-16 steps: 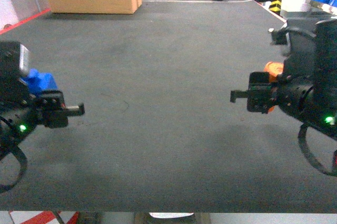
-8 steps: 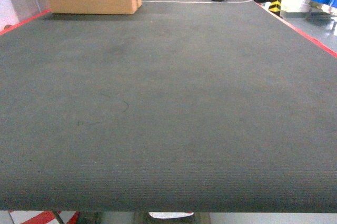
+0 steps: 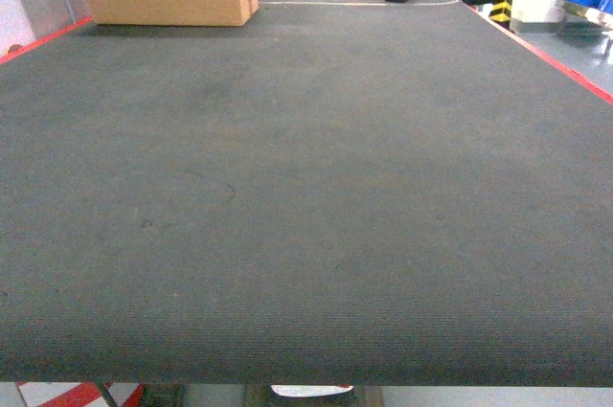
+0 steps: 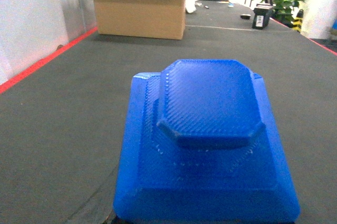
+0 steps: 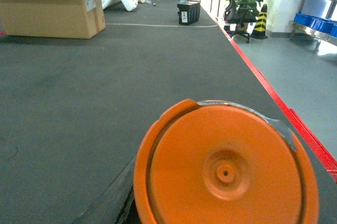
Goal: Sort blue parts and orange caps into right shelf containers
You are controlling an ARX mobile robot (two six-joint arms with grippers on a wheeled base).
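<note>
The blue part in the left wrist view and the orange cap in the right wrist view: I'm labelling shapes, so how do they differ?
The blue part is angular, a stepped block with a raised octagonal top; the orange cap is round, a disc with a small central hole. The blue part has a fine woven texture; the orange cap looks smooth with a raised rim. Both fill the lower frame of their wrist views, close to the camera above the dark mat.

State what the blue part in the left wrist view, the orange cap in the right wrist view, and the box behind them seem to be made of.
Blue part: probably printed plastic, matte, with a fine woven-looking grain over stepped faces.
Orange cap: likely moulded plastic, smooth with a slight sheen, concentric rings and a centre dimple.
Box: corrugated cardboard by its dull brown colour and open flaps.
</note>
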